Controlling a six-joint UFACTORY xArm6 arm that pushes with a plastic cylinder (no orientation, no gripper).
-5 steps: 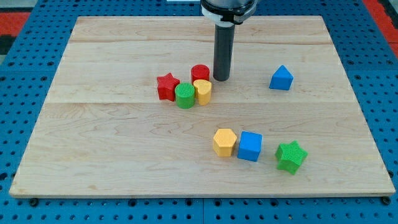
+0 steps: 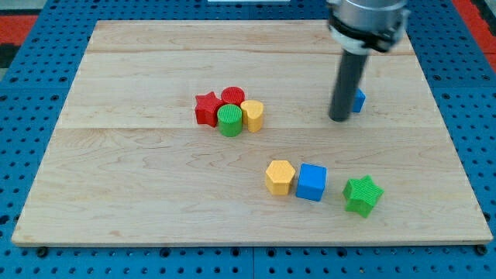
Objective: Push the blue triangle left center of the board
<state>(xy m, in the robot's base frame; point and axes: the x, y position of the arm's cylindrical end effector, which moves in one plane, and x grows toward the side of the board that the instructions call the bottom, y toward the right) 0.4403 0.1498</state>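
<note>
One raised front camera looks down over the whole board (image 2: 155, 194).

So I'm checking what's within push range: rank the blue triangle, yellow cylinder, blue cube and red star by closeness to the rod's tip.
1. Blue triangle block, just right of my tip.
2. Yellow cylinder block, left; blue cube block, below: too close to call.
3. Red star block, farthest left.

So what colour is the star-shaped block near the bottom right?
Green. The star shows clearly in the camera view, right of the blue cube.
</note>
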